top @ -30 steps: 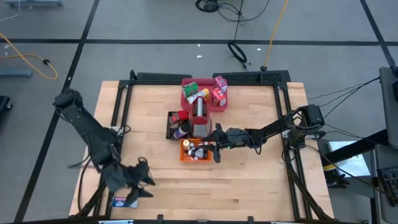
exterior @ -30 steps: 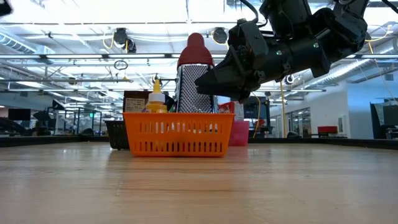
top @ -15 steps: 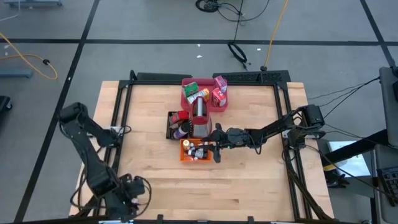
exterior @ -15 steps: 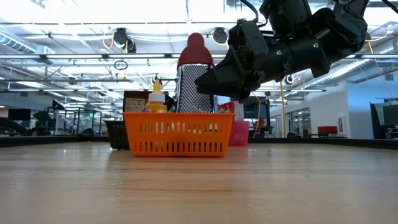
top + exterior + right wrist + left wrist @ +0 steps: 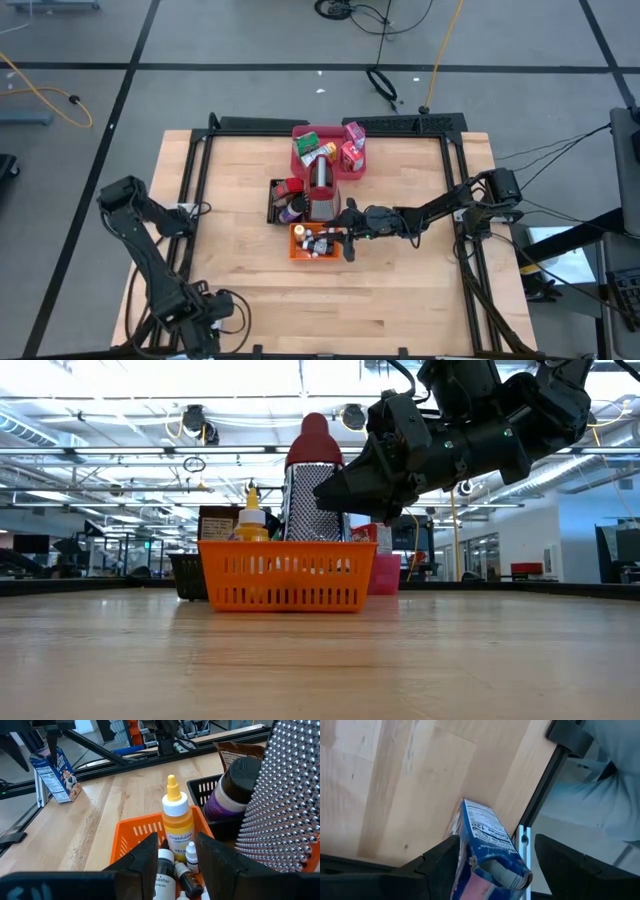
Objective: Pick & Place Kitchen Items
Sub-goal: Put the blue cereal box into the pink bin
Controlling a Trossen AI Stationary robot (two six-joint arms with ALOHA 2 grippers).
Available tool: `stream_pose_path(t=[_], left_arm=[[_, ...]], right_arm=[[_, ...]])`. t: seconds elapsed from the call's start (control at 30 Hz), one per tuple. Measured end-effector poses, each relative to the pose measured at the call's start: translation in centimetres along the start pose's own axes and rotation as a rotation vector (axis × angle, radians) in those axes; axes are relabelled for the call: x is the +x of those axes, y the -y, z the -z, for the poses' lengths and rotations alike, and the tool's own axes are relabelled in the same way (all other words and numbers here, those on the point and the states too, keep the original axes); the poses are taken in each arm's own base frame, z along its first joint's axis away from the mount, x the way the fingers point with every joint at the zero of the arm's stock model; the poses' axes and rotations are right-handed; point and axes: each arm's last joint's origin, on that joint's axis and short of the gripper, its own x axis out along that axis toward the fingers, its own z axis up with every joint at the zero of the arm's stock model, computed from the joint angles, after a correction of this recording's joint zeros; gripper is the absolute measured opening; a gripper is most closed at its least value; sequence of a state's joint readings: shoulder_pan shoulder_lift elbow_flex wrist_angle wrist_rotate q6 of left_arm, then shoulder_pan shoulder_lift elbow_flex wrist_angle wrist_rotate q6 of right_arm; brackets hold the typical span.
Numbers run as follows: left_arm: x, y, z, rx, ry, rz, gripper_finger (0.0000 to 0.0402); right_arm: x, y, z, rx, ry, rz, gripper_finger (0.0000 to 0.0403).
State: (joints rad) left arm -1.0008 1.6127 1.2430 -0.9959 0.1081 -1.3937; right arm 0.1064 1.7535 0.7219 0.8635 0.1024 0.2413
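**Locating the blue carton against the left gripper**

Hovering at the table's near left corner, the left gripper (image 5: pixel 205 318) is facing the blue carton (image 5: pixel 487 847), which is standing upright between and below its two spread fingers (image 5: pixel 437 862), apparently untouched by either; the carton is sitting by the table's edge rail (image 5: pixel 540 805), its long axis seeming to run up from the table toward the wrist, one crumpled end nearest the camera; in the right wrist view the same carton (image 5: pixel 54 774) is showing far across the wood, beside the frame. The left arm is therefore the nearer by far; closing on the carton's narrow faces looks like the step in hand.

The right gripper (image 5: pixel 347 243) is waiting over the orange basket (image 5: pixel 297 250), fingers parted and empty, above a yellow bottle (image 5: pixel 176 822) and small dark bottles (image 5: pixel 187 880); the grater (image 5: pixel 312 495) is standing just behind.
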Motion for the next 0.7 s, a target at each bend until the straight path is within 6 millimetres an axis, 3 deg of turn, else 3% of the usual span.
stream_pose_path(t=[0.7], left_arm=[[0.08,0.01,0.89,0.112,-0.05,-0.007,0.0257]], right_arm=[[0.0,0.0,0.0,0.0,0.0,0.0,0.0122]])
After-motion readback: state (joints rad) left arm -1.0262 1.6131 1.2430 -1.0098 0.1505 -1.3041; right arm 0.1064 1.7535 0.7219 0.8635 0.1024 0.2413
